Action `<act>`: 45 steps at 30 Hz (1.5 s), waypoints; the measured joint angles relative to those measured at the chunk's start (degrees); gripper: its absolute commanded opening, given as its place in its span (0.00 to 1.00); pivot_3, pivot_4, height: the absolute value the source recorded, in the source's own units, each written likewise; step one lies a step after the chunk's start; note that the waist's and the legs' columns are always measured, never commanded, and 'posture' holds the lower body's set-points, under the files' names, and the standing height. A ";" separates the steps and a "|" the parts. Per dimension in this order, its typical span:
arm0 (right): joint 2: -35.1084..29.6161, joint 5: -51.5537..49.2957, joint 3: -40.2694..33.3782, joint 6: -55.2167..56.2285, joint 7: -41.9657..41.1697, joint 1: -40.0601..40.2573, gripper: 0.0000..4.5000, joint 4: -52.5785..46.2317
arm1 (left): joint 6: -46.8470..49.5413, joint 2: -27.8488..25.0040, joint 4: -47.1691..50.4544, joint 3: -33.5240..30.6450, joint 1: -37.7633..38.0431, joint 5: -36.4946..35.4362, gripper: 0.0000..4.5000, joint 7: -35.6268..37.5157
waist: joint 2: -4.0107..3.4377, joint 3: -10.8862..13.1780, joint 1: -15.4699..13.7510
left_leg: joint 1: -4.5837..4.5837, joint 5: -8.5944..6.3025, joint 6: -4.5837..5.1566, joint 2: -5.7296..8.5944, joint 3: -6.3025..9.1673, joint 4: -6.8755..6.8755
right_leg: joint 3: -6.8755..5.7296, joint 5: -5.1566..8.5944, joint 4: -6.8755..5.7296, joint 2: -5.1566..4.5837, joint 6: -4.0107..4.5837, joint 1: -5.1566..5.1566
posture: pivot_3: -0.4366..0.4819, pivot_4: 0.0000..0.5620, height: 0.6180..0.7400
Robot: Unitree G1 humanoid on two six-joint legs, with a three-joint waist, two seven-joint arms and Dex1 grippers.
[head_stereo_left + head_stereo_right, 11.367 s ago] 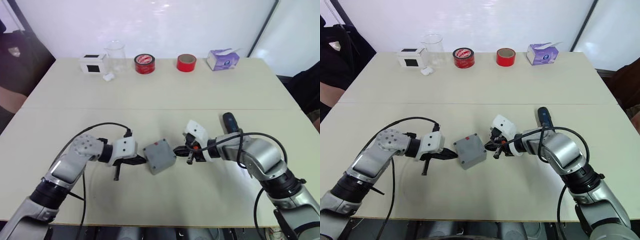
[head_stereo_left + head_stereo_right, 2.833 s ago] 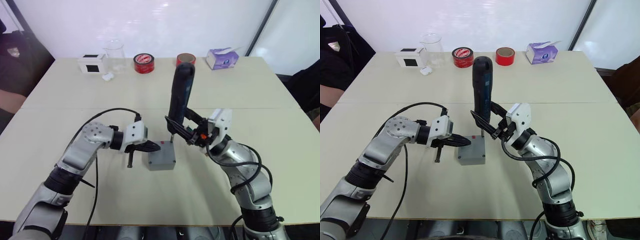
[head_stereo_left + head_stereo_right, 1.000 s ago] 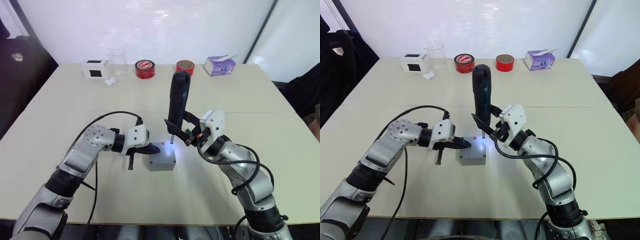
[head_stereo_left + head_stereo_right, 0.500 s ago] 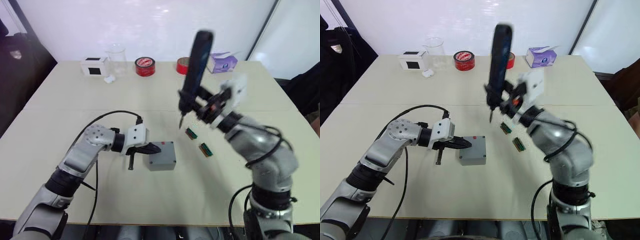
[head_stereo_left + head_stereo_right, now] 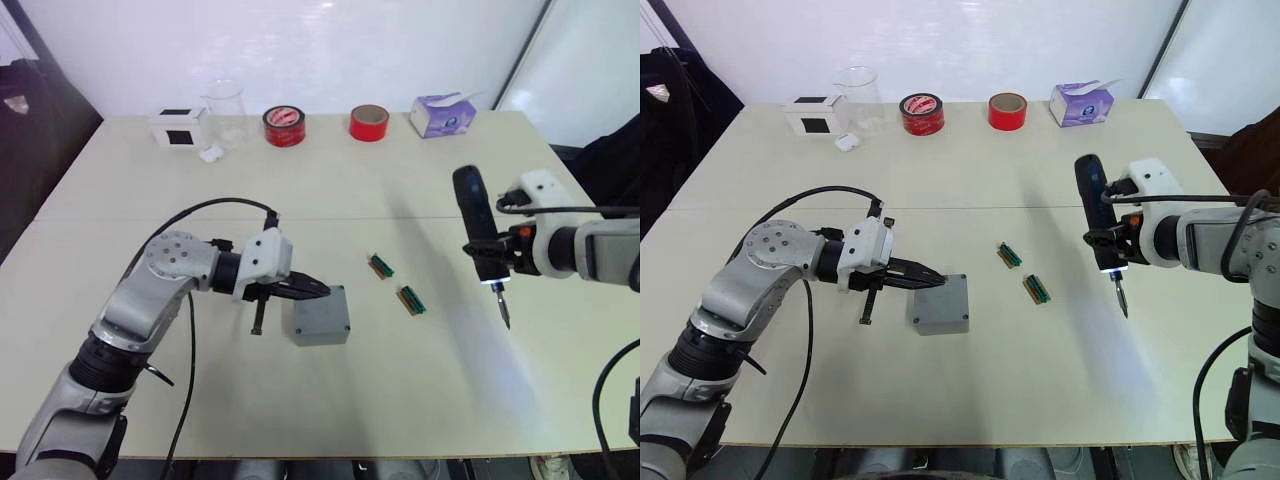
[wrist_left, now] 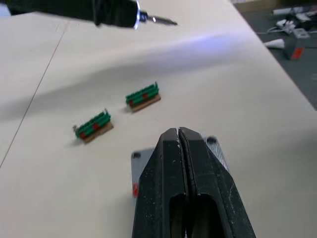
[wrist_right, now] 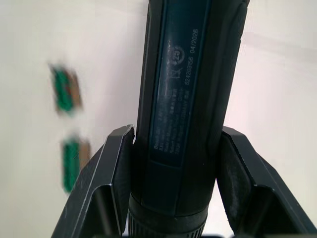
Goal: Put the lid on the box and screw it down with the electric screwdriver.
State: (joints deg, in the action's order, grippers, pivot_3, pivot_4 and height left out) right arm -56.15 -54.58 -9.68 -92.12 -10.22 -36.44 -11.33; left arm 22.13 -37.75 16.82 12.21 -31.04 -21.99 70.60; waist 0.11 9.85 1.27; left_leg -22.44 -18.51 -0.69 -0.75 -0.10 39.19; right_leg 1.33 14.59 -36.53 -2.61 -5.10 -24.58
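Beige surface [image 5: 300, 420]: box [image 5: 321, 316] is beneath the pressed-together left end effector [image 5: 318, 290]; electric screwdriver [image 5: 478, 227], pinched by the right end effector [image 5: 500, 256], is held well apart; bit misalignment is risked on return

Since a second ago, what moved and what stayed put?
The right gripper carried the electric screwdriver off the box out to the robot's right. The left gripper stays shut but has lifted off the box.
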 measured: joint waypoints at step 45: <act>13.20 13.38 24.52 20.43 -24.22 7.11 0.01 -17.77 | -7.90 -0.84 -13.95 2.88 7.25 10.13 0.00 -3.19 | 0.08 0.03 -0.66 | 0.04 0.02 -0.03 0.03 0.04 0.09 | -0.10 -0.02 -0.07 -0.09 -0.03 0.08 | 0.48 0.27 0.99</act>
State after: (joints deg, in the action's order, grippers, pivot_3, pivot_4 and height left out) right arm -42.95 -41.20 14.84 -71.69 -34.44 -29.32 -29.10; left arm 14.23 -38.59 2.87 15.10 -23.79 -11.87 67.41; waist 0.19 9.88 0.61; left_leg -22.40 -18.49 -0.72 -0.71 -0.06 39.28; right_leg 1.24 14.56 -36.60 -2.70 -5.13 -24.50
